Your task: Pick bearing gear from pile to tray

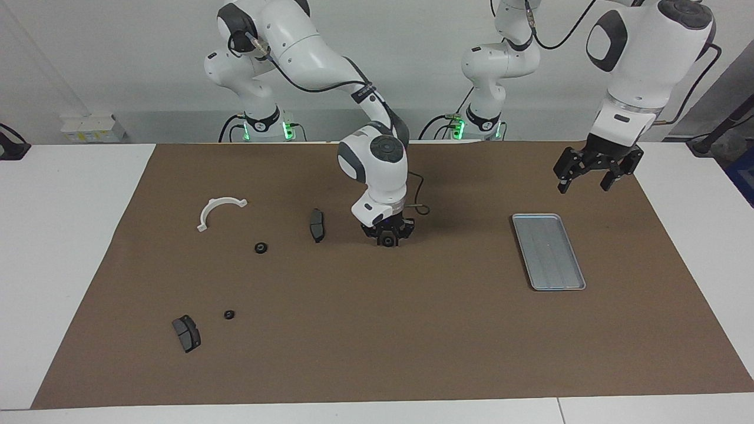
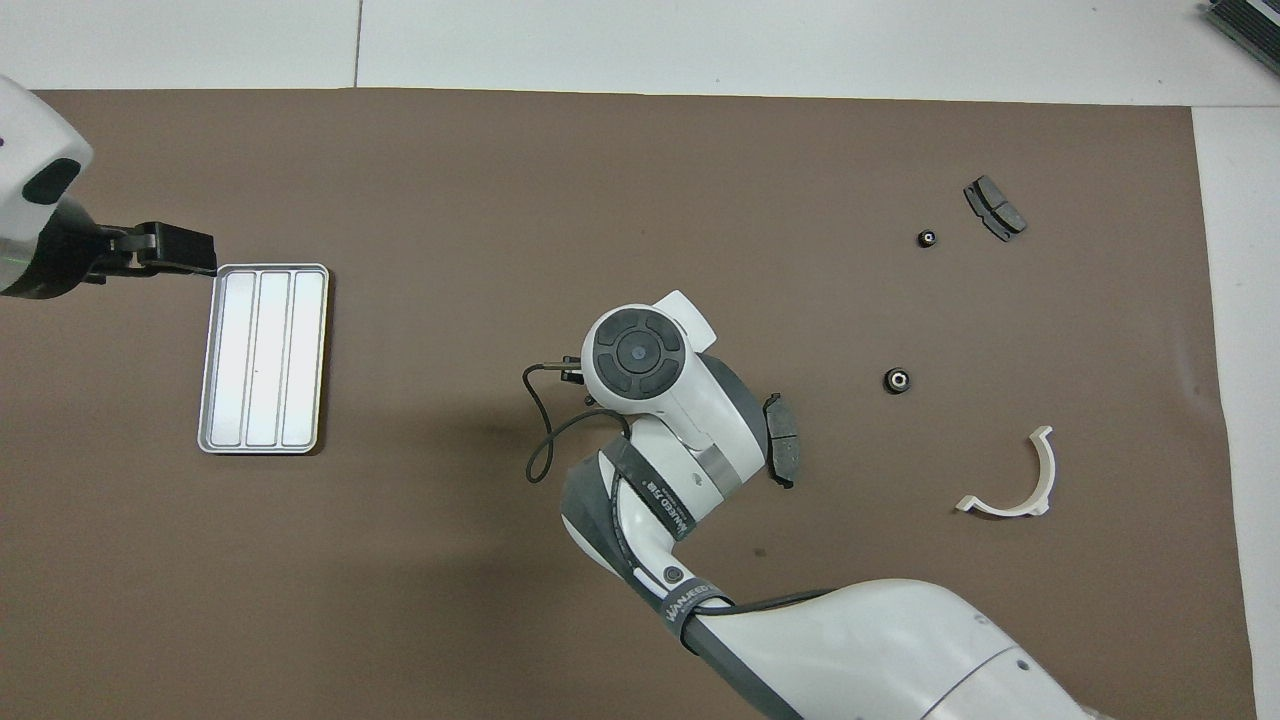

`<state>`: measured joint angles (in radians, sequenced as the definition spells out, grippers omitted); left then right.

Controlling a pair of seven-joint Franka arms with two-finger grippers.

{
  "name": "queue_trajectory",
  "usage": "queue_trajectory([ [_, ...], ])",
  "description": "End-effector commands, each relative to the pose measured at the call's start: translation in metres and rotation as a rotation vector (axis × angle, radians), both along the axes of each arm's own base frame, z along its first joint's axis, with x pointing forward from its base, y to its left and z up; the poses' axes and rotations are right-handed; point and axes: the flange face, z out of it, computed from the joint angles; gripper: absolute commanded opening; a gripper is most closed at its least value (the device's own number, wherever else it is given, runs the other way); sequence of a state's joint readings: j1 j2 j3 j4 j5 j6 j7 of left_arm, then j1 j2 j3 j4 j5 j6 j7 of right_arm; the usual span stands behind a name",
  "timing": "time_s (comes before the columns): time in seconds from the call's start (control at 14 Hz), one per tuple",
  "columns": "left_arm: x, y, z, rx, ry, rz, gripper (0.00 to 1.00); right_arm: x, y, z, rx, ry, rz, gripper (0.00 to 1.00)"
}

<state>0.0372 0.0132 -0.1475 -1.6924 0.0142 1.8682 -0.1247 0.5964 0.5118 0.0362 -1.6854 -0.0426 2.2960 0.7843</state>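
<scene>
My right gripper [image 1: 387, 240] is opening around a small black round gear and hangs low over the middle of the brown mat; in the overhead view its wrist hides the fingers. The silver-grey tray [image 1: 548, 250] [image 2: 263, 357] lies toward the left arm's end and holds nothing. The pile is spread toward the right arm's end: two black gears [image 1: 261, 248] [image 1: 229, 314], two dark brake pads [image 1: 317, 224] [image 1: 187, 333] and a white arc [image 1: 218, 211]. My left gripper [image 1: 592, 176] is open and empty, up in the air by the tray.
The brown mat [image 1: 377, 330] covers most of the white table. One brake pad [image 2: 781, 452] lies right beside my right arm's wrist. The right arm's cable loops over the mat [image 2: 540, 460].
</scene>
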Motion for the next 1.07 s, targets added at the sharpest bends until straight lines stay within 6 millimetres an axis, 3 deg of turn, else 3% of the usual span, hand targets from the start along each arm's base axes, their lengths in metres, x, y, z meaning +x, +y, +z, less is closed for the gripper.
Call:
queue_trajectory([
  [0.0,0.0,-0.032,-0.019,-0.025,-0.024,0.039,1.0,0.007,-0.041,0.051,0.004,-0.042,-0.012,1.0],
  [0.07,0.003,-0.043,-0.024,-0.032,-0.029,0.042,1.0,0.008,-0.057,0.064,0.007,-0.052,-0.016,1.0],
  [0.43,0.011,-0.15,-0.072,-0.08,-0.042,0.101,1.0,-0.006,-0.158,0.085,-0.021,-0.04,0.016,1.0],
  [0.57,0.002,-0.19,-0.088,-0.063,-0.031,0.049,1.0,-0.009,-0.199,0.08,-0.038,-0.024,0.045,1.0],
  [0.79,-0.009,-0.23,-0.108,-0.072,-0.023,0.013,1.0,-0.011,-0.254,0.062,-0.022,0.015,0.068,1.0],
  [0.93,-0.02,-0.273,-0.15,-0.027,-0.004,-0.009,1.0,-0.009,-0.286,0.046,-0.02,0.022,0.087,1.0],
  [1.0,-0.018,-0.279,-0.163,-0.029,-0.022,0.009,1.0,-0.005,-0.302,0.042,-0.021,0.012,0.087,1.0],
])
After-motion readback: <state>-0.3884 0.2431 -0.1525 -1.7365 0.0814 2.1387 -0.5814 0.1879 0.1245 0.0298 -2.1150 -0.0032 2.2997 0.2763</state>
